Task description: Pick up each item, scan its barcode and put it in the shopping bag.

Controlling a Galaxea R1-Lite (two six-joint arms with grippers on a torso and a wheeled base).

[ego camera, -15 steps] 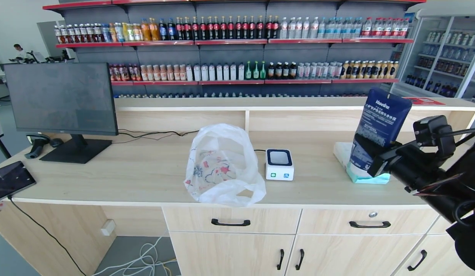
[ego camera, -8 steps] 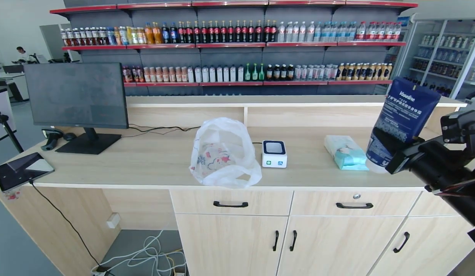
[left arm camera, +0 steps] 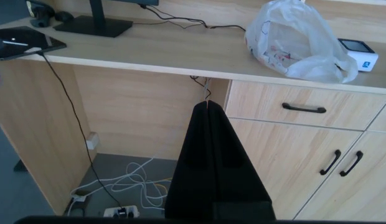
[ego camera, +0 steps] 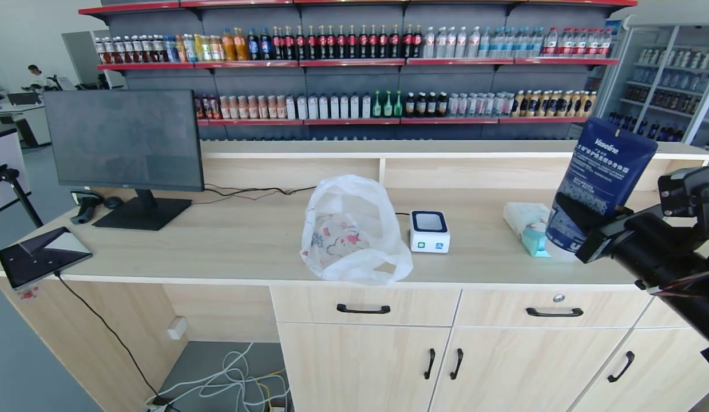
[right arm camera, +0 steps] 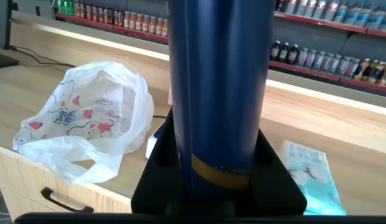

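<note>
Head view, near to far: the right hand point(ego camera: 567, 224), black and angular, is clenched on the lower part of a glossy blue squeeze tube, rounded, with a white cap at the bottom, held upright above the right end of the pale wood-grain surface point(ego camera: 245, 240). At the front edge a thin, crinkled, translucent white shopping bag point(ego camera: 351, 229) with a red and blue print stands slumped and open. Just beside it sits a small white cube-shaped scanner point(ego camera: 429, 230) with a dark glass top. A soft rectangular tissue pack point(ego camera: 523, 223) lies flat, partly behind the tube. Farther back stands a flat matte monitor point(ego camera: 125, 140), then shelves point(ego camera: 354, 63) of bottles.

Left wrist view: the left hand point(left arm camera: 207, 124), its smooth black fingers pressed together on nothing, hangs below the surface, before the cabinet drawers point(left arm camera: 305, 109).
</note>
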